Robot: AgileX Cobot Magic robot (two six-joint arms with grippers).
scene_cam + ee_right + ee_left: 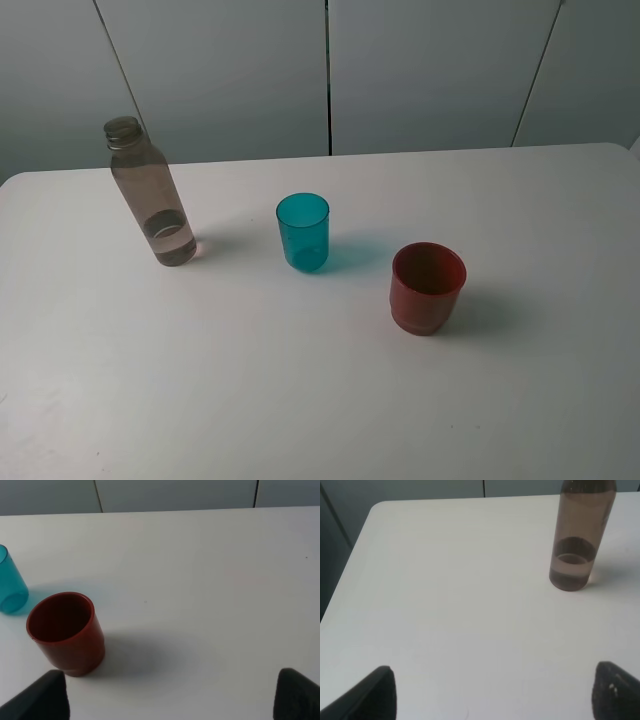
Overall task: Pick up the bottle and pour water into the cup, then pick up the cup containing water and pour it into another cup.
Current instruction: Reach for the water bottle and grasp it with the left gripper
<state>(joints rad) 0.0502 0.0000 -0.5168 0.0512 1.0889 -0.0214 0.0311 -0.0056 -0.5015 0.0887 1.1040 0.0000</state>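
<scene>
The smoky grey-brown bottle (150, 192) stands upright at the left of the white table (320, 400), a little water in its bottom. The teal cup (303, 232) stands upright in the middle, and the squat red-brown cup (427, 288) to its right and nearer. Neither arm shows in the high view. My left gripper (492, 692) is open with nothing between its fingers, well short of the bottle (580, 540). My right gripper (172, 695) is open and empty too; the red-brown cup (66, 632) stands off to one side of it, the teal cup (10, 582) beyond.
Grey wall panels (320, 70) run behind the table's far edge. The table's rounded far-left corner (377, 507) shows in the left wrist view, with grey panelling beyond it.
</scene>
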